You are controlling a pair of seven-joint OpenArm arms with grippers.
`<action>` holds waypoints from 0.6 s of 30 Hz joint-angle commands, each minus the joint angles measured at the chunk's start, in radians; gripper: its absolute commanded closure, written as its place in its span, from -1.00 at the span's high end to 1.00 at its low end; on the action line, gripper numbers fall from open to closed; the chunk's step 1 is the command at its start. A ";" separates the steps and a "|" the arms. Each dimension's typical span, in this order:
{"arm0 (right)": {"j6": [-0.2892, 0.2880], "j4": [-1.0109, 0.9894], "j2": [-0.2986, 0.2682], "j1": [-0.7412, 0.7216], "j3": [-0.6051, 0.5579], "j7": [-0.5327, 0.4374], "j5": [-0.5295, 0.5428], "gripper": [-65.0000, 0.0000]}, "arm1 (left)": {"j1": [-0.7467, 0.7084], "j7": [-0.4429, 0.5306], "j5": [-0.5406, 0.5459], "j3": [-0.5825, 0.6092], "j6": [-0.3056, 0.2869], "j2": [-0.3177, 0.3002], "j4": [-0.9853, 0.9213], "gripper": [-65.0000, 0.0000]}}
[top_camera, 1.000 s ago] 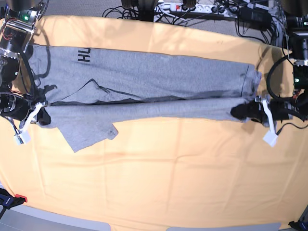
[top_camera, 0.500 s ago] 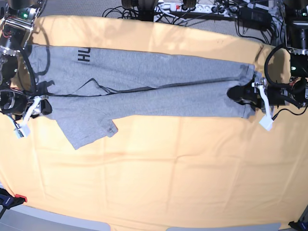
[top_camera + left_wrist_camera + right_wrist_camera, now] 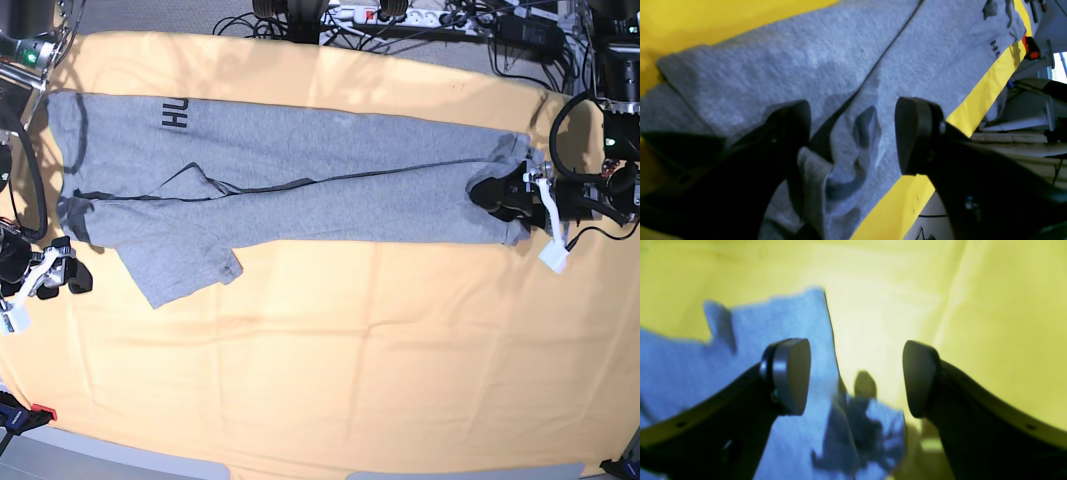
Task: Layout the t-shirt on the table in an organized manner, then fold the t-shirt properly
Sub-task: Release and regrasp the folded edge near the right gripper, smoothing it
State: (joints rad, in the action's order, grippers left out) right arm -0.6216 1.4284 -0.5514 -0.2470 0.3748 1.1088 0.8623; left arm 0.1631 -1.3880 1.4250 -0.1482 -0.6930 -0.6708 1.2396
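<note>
The grey t-shirt point(image 3: 300, 185) lies stretched across the far half of the table point(image 3: 330, 350), folded lengthwise, one sleeve point(image 3: 185, 265) sticking out toward the front. Black lettering point(image 3: 173, 115) shows at its far left. My left gripper point(image 3: 490, 195) stands open over the shirt's right end; in the left wrist view its fingers point(image 3: 796, 126) straddle a rumpled fold of the t-shirt point(image 3: 857, 140). My right gripper point(image 3: 78, 278) is open just off the shirt's left front corner. In the right wrist view the right gripper point(image 3: 855, 376) hangs over the t-shirt's edge point(image 3: 746, 340) and the table point(image 3: 973, 306).
Cables and a power strip point(image 3: 400, 15) lie behind the table's far edge. A white tag point(image 3: 553, 257) hangs from the arm at the right and another white tag point(image 3: 15, 320) from the arm at the left. A red and black clamp point(image 3: 20, 412) sits at the front left corner.
Both grippers opened and let go of the shirt, which now lies flat. The right gripper drew back toward the front left, off the cloth. The left gripper shifted slightly toward the far side.
</note>
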 commanded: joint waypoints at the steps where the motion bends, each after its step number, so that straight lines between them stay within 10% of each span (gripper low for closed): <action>1: -0.013 0.010 0.000 -0.027 0.005 -0.041 0.024 0.36 | 0.020 0.014 0.024 -0.011 -0.005 -0.022 0.014 0.25; 18: 0.002 -0.457 0.176 -0.086 0.006 -0.251 -0.126 0.36 | 0.018 0.021 0.024 -0.011 -0.005 -0.022 0.014 0.25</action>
State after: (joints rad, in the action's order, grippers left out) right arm -0.6178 0.9630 -0.3656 -0.3218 0.3798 0.8452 0.7361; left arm 0.1612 -1.3808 1.4246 -0.1482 -0.6930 -0.6712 1.2392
